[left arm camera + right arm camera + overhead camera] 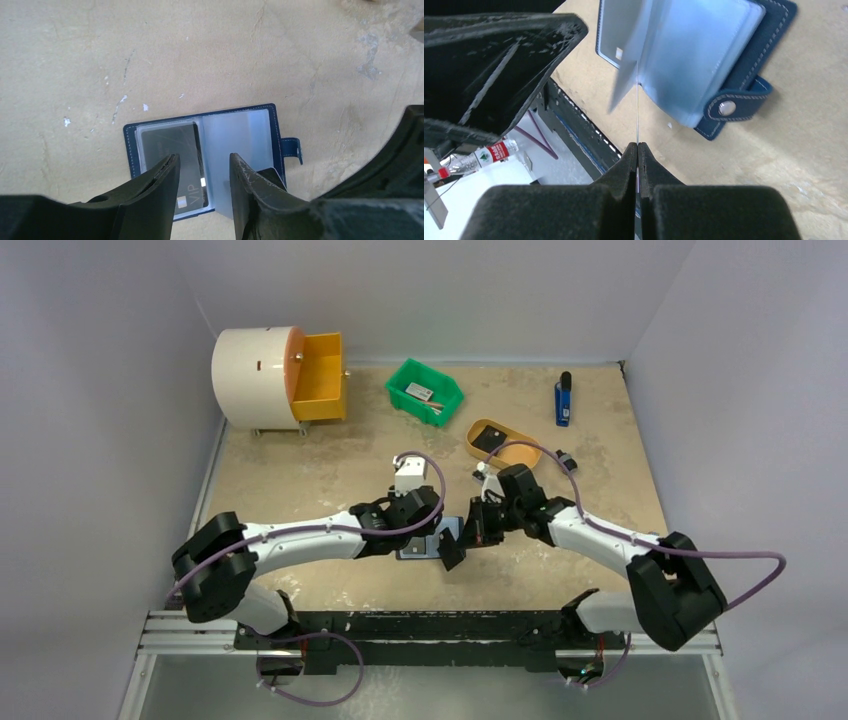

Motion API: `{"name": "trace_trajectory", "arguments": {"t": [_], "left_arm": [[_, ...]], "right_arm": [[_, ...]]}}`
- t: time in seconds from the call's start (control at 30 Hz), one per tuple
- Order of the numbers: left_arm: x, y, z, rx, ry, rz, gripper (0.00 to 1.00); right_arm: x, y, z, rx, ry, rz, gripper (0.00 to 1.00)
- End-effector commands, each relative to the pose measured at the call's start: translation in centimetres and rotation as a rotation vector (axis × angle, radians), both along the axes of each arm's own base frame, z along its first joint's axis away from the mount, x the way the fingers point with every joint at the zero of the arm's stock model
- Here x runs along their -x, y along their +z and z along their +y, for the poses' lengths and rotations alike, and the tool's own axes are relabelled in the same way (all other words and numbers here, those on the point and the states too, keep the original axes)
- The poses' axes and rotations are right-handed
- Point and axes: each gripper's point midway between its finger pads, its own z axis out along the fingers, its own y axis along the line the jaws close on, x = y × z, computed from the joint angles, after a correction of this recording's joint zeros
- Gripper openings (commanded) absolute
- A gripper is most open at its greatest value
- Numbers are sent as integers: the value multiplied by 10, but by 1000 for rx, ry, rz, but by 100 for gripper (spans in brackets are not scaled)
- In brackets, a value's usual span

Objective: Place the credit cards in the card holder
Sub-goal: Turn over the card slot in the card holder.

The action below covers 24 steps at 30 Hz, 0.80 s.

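Top external: we find the card holder [418, 546] just 6 o'clock of the middle of the table [300, 480], mostly covered.

Left wrist: it lies open, with a navy cover, pale stitching and clear sleeves. A dark VIP card [172, 150] sits in the 9 o'clock sleeve, and the snap tab [292, 149] is at 3 o'clock. The left gripper [202, 160] hangs spread above.

Right wrist: the right gripper [638, 147] pinches a thin black card [625, 80] edge-on at the sleeves.

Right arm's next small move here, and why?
Probably ease the right gripper forward slightly: its fingers are shut on a thin sheet, edge-on, whose far edge meets the clear sleeves of the card holder. The sheet is a black card.
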Motion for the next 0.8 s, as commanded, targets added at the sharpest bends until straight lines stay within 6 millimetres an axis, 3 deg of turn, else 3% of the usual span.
{"name": "trace_trajectory", "arguments": {"t": [0.0,0.2,0.37,0.53,0.77], "left_arm": [[-3,26,10,47,50,-64,41],[-1,30,12,53,37,-70,40],[3,24,1,94,-11,-55,36],[3,-1,9,22,2,-32,25],[5,-37,38,-93,77,-14,10]], "right_arm": [[-18,16,21,-46,0,-41,0],[-28,3,30,-38,-13,-27,0],[-32,-3,37,-26,-11,-13,0],[-34,-1,33,4,-38,-27,0],[-36,3,25,7,-121,-33,0]]}}
